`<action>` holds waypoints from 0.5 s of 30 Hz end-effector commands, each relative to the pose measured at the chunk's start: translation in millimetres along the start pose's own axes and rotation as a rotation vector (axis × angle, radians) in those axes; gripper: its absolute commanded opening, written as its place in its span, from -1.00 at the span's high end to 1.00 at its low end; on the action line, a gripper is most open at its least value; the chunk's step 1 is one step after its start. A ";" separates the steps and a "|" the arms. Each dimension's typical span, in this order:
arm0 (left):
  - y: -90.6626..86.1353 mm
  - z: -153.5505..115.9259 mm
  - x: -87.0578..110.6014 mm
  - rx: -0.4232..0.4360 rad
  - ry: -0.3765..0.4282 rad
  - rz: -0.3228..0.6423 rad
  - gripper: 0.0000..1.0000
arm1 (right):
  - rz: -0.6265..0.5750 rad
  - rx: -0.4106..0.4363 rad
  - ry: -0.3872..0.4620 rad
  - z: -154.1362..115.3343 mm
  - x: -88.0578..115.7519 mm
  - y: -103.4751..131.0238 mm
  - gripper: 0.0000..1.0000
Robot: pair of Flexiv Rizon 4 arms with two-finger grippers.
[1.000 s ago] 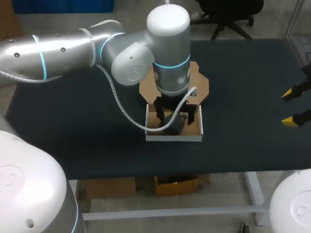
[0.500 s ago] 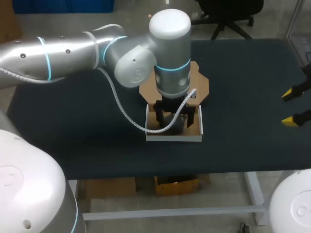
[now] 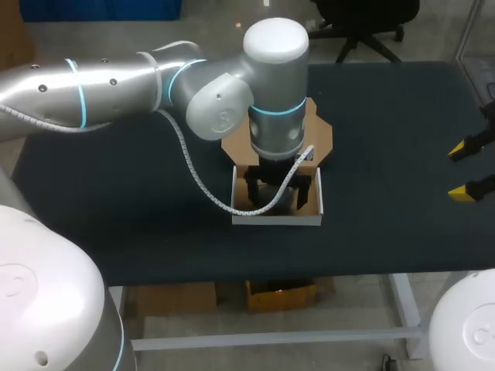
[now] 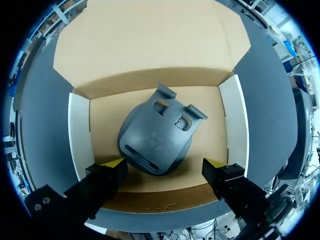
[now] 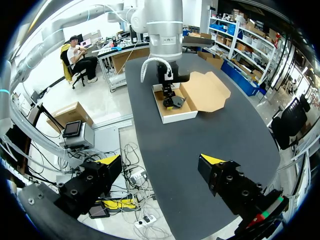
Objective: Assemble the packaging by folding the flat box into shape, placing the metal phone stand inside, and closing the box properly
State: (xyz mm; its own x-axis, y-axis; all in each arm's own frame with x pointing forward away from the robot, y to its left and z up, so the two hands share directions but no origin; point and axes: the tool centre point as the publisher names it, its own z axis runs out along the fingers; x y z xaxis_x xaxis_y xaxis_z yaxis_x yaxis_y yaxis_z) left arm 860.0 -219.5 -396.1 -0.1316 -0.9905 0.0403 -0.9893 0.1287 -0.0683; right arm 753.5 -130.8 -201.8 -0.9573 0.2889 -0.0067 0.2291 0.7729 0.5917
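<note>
Found stand [image 4: 157,132] lying in box [image 4: 79,135], below left pincer [image 4: 164,163], spread and empty. Judged stiff, slick metal (card lid [image 4: 145,40] light, creasable); best taken across its side edges.

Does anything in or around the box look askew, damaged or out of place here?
The phone stand lies slanted in the box, its edges at an angle to the walls. Otherwise nothing stands out: the lid lies open and flat, with no damage visible.

Bright, even overhead light; glare on left arm [image 3: 274,42] cap; soft shadow beneath phone stand [image 4: 157,132]; table [image 3: 387,154] dark.
</note>
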 end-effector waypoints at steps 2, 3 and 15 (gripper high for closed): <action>1.9 1.7 0.5 -0.004 -0.004 -0.009 -1.00 | -0.001 -0.002 0.001 -0.7 0.1 0.1 -1.00; 2.8 1.6 0.6 -0.004 -0.004 -0.009 -1.00 | -0.001 -0.002 0.001 -0.7 0.1 0.1 -1.00; 12.3 -0.2 5.6 -0.041 -0.027 -0.036 -1.00 | -0.001 -0.002 0.001 -0.7 0.1 0.1 -1.00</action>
State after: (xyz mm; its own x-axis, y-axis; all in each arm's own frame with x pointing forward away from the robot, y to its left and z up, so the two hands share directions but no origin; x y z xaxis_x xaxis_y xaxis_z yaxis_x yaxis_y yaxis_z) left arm 846.7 -218.4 -397.2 -0.0967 -0.9949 0.0290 -0.9949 0.0958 -0.0305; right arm 753.5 -130.8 -201.8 -0.9573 0.2889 -0.0067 0.2291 0.7729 0.5917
